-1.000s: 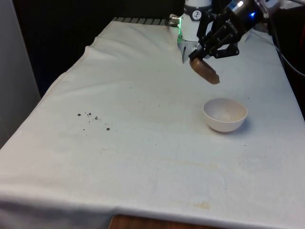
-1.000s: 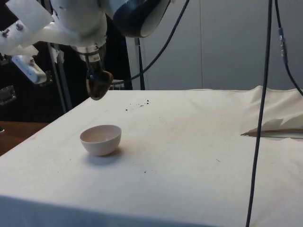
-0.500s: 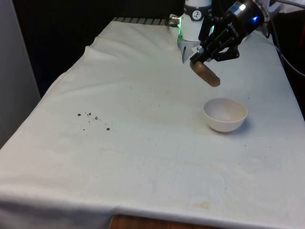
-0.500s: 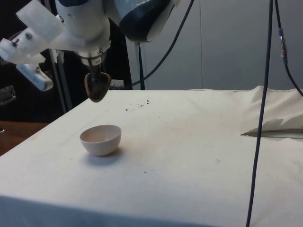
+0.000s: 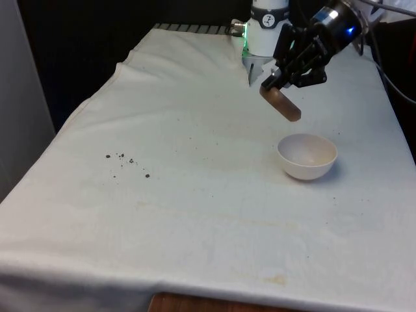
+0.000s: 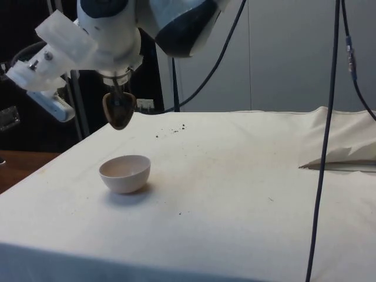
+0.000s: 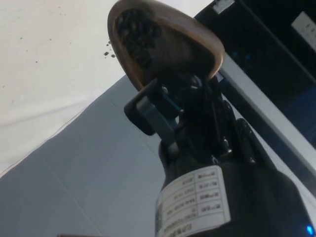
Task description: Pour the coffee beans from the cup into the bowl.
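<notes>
Jaws grip tilted cup (image 5: 281,103) seemingly above bowl (image 5: 307,156)

We see the table (image 5: 195,214) draped in a white cloth (image 5: 214,65), faintly stained in places. A white bowl (image 5: 307,156) rests on it toward the front view's right. A few scattered coffee beans (image 5: 127,162) lie well apart from the bowl, toward the front view's left.

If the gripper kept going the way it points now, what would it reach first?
The gripper holds the brown cup pointing down towards the white bowl. It would probably meet the bowl's near rim or the cloth beside it; depth is unclear.
</notes>
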### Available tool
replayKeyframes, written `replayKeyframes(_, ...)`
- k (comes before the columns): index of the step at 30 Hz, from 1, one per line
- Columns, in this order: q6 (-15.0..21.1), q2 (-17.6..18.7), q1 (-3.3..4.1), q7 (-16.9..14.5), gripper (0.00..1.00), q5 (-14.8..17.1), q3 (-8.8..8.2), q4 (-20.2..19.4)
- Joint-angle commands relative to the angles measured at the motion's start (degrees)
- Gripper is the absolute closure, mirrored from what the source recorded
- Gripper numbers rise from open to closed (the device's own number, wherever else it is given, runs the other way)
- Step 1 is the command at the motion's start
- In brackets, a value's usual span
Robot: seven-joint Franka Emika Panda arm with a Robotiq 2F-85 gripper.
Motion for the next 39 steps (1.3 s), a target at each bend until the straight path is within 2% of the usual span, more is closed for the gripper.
replayKeyframes(1,1.1,0.1,-0.17,-0.3,1.00,-0.9,0.00,-0.2)
replayKeyframes(8,1.4,0.1,0.06,-0.7,1.00,-2.3,0.23,-0.6)
replayKeyframes(12,1.0,0.3,0.29,-1.1,1.00,-2.7,1.15,-0.4)
replayKeyframes(14,0.9,0.1,0.11,-0.9,1.00,-2.5,1.38,-0.5)
replayKeyframes(15,0.8,0.5,0.40,-1.1,1.00,-2.8,1.55,-0.3)
replayKeyframes(20,0.1,1.1,0.74,-0.5,1.00,-3.7,2.98,-0.5)
replayKeyframes(22,-0.3,1.5,0.74,-0.2,1.00,-4.2,3.50,-0.5)
replayKeyframes(23,-0.3,1.4,0.40,-0.3,1.00,-3.9,3.72,-0.5)
replayKeyframes(24,-0.6,1.8,0.74,0.1,1.00,-5.0,3.95,-0.5)
replayKeyframes(31,-1.1,2.6,0.69,0.5,1.00,-8.2,4.58,-0.7)
replayKeyframes(32,-1.2,2.6,0.52,0.3,1.00,-7.4,4.70,-0.6)
replayKeyframes(39,-1.7,2.8,0.74,0.4,1.00,-11.1,4.70,-1.4)
